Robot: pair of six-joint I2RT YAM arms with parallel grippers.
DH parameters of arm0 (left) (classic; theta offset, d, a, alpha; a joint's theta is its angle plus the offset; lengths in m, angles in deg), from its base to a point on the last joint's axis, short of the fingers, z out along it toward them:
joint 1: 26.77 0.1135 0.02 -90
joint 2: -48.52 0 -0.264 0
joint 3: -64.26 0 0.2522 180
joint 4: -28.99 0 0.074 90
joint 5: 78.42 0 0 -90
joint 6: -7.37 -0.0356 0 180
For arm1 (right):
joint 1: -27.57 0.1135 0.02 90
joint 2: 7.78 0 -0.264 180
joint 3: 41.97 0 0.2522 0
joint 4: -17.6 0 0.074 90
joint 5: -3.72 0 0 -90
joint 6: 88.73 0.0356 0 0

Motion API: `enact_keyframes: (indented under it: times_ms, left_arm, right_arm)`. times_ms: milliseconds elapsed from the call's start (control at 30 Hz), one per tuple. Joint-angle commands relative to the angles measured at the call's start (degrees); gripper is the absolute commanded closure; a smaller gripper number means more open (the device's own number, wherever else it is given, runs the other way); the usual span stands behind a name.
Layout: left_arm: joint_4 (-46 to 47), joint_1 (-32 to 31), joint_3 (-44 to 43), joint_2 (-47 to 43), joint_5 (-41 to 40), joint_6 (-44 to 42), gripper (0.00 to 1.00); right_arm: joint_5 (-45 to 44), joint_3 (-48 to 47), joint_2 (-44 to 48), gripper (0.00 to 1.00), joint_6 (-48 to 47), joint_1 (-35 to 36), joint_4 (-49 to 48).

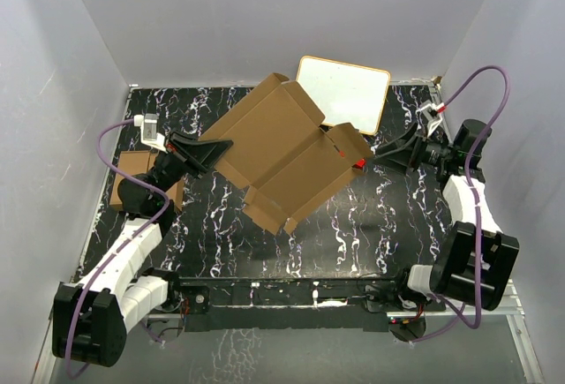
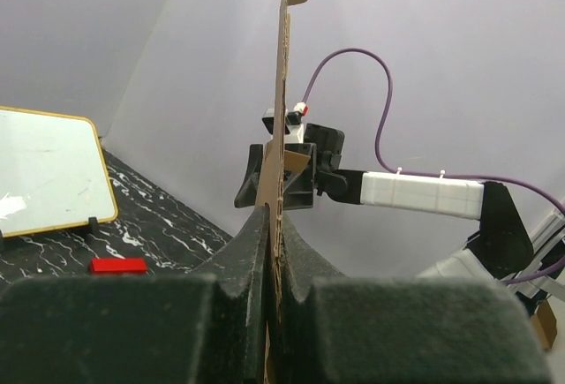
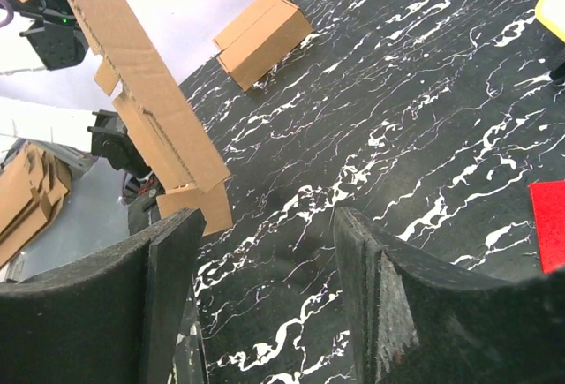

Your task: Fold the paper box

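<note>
The left gripper (image 2: 269, 252) sits nearest the lens, its jaws clamped on the edge of the paper box (image 1: 282, 150), a broad notched brown sheet held up off the black marbled table (image 1: 371, 225). On the box's far side from that grip, the right gripper (image 1: 375, 156) stands with its jaws apart and nothing between them, just beside the sheet's edge. Behind the box leans a white board with a yellow rim (image 1: 344, 93). A small red block (image 2: 118, 265) lies near the board. Cardboard cartons (image 1: 132, 168) rest behind the left arm.

Paper box (image 1: 282, 150) between both tools, whiteboard (image 1: 344, 93) behind, cartons (image 1: 141, 176) perhaps left.
</note>
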Motion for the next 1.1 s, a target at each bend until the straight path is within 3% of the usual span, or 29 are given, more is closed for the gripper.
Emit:
enact_keyframes:
  times_ms: [0,233,733,1067]
  left_arm:
    - [4.21,0.34,-2.36,-0.97,0.10,1.17,1.00]
    - [5.65,0.34,-2.19,-0.52,0.01,2.27,1.00]
    - [5.58,0.33,-3.67,0.63,0.64,1.08,1.00]
    - [10.31,0.33,-5.00,3.42,0.78,4.23,1.00]
  right_arm:
    - [1.41,1.22,3.54,0.35,-7.68,1.48,2.23]
    - [0.90,2.38,3.85,0.41,-8.69,4.44,2.47]
    - [2.72,3.29,4.11,0.37,-9.92,9.55,3.00]
    - [2.60,3.51,2.72,0.53,-9.17,11.62,3.00]
